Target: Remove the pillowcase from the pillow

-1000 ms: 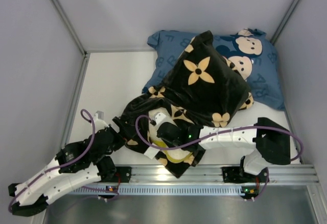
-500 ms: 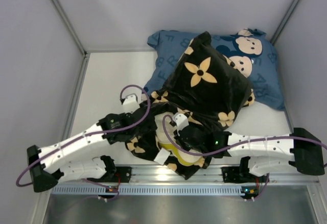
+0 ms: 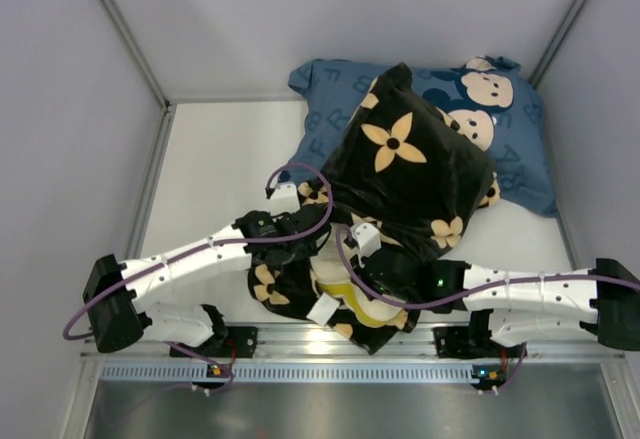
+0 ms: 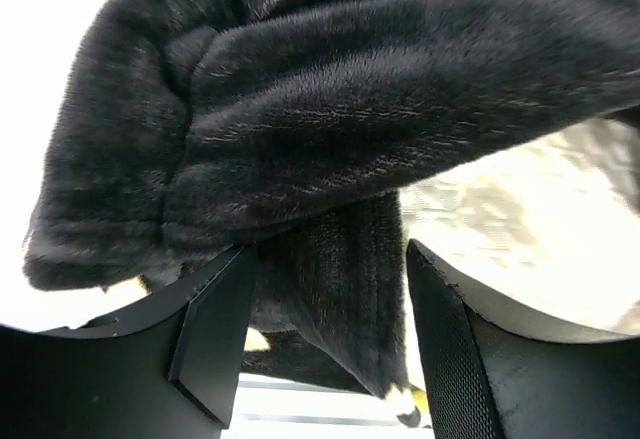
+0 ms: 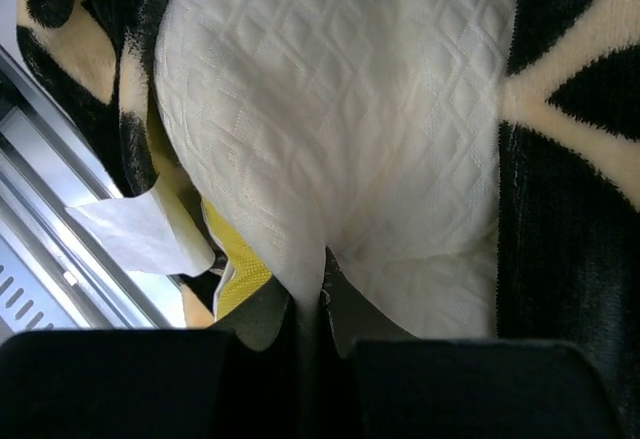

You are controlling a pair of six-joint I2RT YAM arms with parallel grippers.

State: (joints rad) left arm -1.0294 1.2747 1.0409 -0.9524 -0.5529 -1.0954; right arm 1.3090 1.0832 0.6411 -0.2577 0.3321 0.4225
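From above, the black flowered pillowcase lies slantwise on the table, its far end resting on a blue pillow. At its open near end a bit of the cream pillow shows, with a white tag beside it. The left gripper is at the pillowcase's near left edge, and the right gripper is at the opening. In the left wrist view, the jaws stand apart with a thick fold of black fabric filling the gap between the fingers. In the right wrist view, the jaws are pressed together, pinching a pleat of the quilted pillow, with pillowcase on both sides.
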